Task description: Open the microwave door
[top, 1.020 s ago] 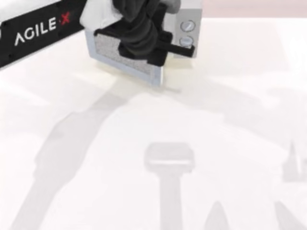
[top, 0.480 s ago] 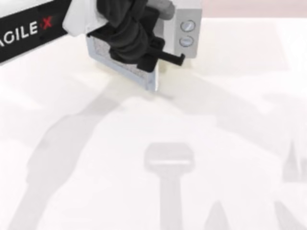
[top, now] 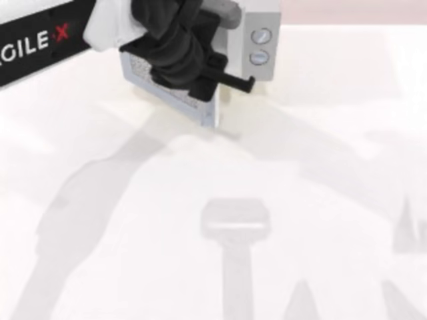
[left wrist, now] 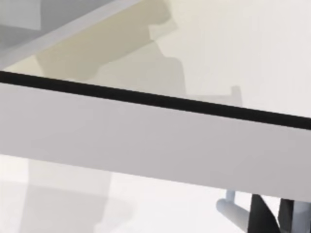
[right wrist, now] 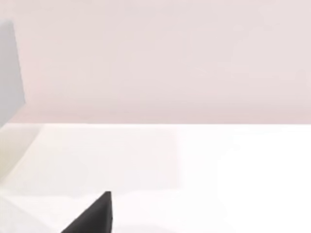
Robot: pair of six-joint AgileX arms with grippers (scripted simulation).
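Observation:
The light-grey microwave (top: 261,20) stands at the table's far edge, left of centre. Its microwave door (top: 140,67) with the speckled mesh window is swung partly out, the free edge (top: 209,115) pointing toward the table's front. My left gripper (top: 223,75) reaches over the door from the left and is shut on the door's pale bar handle (left wrist: 232,212). In the left wrist view the door's edge (left wrist: 146,141) fills the middle, and the two black fingers (left wrist: 262,218) straddle the handle. My right arm is outside the top view.
Two round knobs (top: 261,36) are stacked on the microwave's right panel. The white table (top: 267,200) carries only the arms' shadows. In the right wrist view one black fingertip (right wrist: 97,216) hangs over bare table, with the microwave's grey side (right wrist: 9,73) far off.
The left gripper has pulled leftward with the handle. The door has swung a little further out, its free edge shifting left and slightly toward the front.

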